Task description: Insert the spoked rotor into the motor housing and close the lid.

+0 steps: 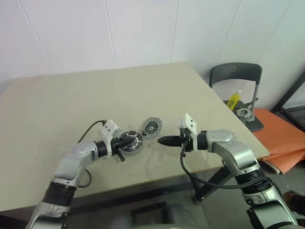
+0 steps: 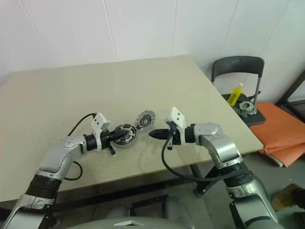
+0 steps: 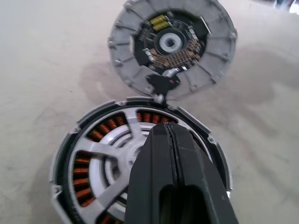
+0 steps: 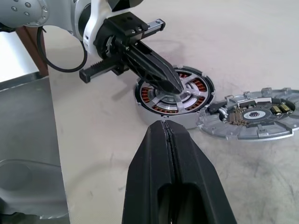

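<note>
left gripper (image 4: 170,86) hides spoked rotor (image 4: 180,99) hub | motor housing (image 4: 142,108) windings partly covered

Housing (image 4: 174,95): copper windings, silver spokes. Lid (image 4: 254,119) grey. Fingers (image 4: 161,77) black.

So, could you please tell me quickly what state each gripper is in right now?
Left gripper: closed, empty, tips over the silver-spoked rotor.
Right gripper: closed, holding nothing.

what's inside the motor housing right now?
The spoked rotor sits in the motor housing, copper windings showing between its spokes. The shut left gripper covers the hub, so the centre is hidden. The lid lies beside it.
</note>
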You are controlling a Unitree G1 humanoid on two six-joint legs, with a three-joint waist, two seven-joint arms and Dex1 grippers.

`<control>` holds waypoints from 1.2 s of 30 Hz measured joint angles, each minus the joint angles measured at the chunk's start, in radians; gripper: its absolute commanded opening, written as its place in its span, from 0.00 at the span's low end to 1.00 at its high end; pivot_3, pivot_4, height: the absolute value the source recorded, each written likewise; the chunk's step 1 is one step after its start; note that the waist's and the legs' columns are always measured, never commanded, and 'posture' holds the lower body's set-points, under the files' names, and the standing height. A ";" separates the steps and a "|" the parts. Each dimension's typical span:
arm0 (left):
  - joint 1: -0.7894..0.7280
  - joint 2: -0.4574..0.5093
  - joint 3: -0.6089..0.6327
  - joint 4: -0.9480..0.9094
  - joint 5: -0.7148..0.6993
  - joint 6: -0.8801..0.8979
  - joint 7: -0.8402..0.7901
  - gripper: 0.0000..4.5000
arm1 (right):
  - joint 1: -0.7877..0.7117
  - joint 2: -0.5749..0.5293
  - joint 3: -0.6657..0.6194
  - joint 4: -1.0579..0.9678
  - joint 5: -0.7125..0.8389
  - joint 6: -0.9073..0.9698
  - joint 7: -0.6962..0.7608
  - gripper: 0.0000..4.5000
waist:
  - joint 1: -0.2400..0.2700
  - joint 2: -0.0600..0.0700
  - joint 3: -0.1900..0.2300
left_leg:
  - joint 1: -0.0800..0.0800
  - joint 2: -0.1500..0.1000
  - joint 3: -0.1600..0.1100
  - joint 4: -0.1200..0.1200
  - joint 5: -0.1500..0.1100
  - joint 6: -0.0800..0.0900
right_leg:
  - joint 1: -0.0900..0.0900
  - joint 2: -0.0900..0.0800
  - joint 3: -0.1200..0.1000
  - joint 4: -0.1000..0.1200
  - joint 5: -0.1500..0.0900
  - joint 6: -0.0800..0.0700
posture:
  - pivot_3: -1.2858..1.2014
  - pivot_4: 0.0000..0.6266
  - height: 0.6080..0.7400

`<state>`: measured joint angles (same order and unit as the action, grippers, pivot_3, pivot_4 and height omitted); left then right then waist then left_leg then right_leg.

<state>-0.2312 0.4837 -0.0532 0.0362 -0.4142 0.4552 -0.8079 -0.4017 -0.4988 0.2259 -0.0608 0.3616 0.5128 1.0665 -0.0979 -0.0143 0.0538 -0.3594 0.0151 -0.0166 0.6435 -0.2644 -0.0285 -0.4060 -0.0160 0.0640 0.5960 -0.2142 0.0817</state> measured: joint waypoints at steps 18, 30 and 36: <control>0.177 0.098 0.205 -0.089 -0.044 -0.221 -0.149 0.01 | -0.020 -0.084 0.083 0.146 -0.195 -0.148 0.049 0.00 | 0.035 -0.001 0.000 | -0.012 -0.004 0.007 0.007 -0.004 0.007 | -0.019 0.003 0.007 0.017 0.000 -0.001 | 0.52 0.00 1.00; 0.263 0.121 0.265 -0.100 -0.077 -0.238 -0.169 0.01 | -0.073 0.011 0.084 0.249 -0.280 -0.245 -0.065 0.00 | 0.029 -0.001 0.000 | -0.013 -0.003 0.009 0.004 -0.004 0.007 | -0.021 0.003 0.007 0.017 0.001 -0.002 | 0.52 0.00 1.00; 0.262 0.099 0.260 -0.100 -0.077 -0.239 -0.152 0.01 | -0.082 0.086 0.084 0.286 -0.324 -0.301 -0.142 0.00 | 0.027 -0.002 -0.001 | -0.012 -0.002 0.009 0.005 -0.004 0.007 | -0.021 0.004 0.007 0.020 0.001 -0.002 | 0.52 0.00 1.00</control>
<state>0.0311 0.5829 0.2073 -0.0636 -0.4916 0.2167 -0.9600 -0.4839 -0.4132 0.3095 0.2255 0.0381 0.2118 0.9243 -0.0707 -0.0159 0.0531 -0.3710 0.0129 -0.0072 0.6489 -0.2683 -0.0215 -0.4270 -0.0116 0.0715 0.6161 -0.2132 0.0800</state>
